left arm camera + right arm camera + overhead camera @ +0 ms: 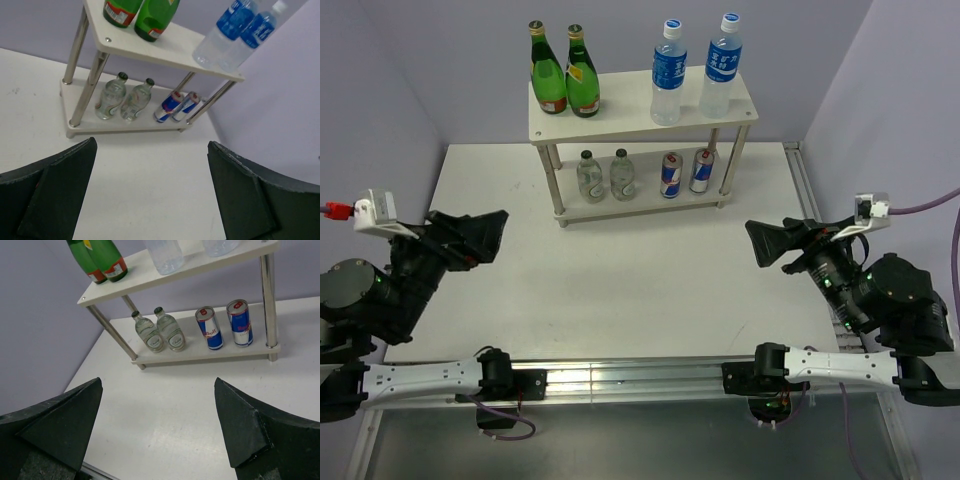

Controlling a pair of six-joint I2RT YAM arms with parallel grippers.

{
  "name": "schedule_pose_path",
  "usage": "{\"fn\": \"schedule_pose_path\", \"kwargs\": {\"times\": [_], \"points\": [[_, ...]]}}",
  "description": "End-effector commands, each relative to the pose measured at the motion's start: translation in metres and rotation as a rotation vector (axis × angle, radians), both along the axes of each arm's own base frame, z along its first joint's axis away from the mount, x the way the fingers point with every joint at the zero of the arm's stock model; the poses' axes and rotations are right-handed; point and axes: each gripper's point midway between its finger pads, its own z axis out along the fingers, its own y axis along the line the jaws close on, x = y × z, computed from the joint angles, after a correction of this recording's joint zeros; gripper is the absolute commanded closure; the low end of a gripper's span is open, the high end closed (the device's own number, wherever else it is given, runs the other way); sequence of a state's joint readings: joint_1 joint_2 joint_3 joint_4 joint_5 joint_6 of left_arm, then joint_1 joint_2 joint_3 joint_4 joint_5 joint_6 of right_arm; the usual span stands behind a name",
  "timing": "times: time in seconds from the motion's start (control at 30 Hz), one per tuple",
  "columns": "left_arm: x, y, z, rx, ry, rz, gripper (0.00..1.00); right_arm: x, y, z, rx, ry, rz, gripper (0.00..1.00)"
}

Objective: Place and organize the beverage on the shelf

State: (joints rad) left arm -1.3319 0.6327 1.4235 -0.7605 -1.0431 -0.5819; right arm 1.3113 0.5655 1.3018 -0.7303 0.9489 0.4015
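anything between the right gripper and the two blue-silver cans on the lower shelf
Nothing visible. Only bare white table lies between the right gripper and the two slim blue-silver cans on the cream-white rack's lower board; a metal post stands beside them, not in front.

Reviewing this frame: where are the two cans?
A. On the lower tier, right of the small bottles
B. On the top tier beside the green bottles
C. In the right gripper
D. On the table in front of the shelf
A: in the top view both cans stand upright on the lower board of the shelf, to the right of the small bottles.
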Motion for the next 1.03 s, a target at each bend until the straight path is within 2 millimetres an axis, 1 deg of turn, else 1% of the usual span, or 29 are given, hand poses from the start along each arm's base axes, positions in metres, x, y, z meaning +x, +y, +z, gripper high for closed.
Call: {"fn": "schedule_pose_path", "kwargs": {"times": [0.0,0.1,0.23,0.43,0.67,1.0], "points": [[0.005,-0.013,-0.031,0.171,0.004,0.004,0.00,-0.006,-0.007,0.006,-0.014,-0.030,0.049,0.00],[0.005,-0.009,-0.031,0.164,-0.018,0.007,0.01,-0.007,-0.014,0.009,-0.004,-0.034,0.039,0.00],[0.006,-0.007,-0.033,0.169,-0.012,0.022,0.01,-0.006,-0.017,0.005,-0.013,-0.032,0.022,0.00],[0.007,-0.011,-0.040,0.195,-0.008,0.026,0.01,-0.005,-0.014,0.003,-0.027,-0.033,0.019,0.00],[0.009,-0.010,-0.042,0.201,-0.008,0.036,0.01,-0.004,-0.016,0.004,-0.018,-0.045,0.017,0.00],[0.011,-0.012,-0.049,0.223,-0.003,0.054,0.01,-0.001,-0.009,0.002,-0.050,-0.048,0.007,0.00]]}}
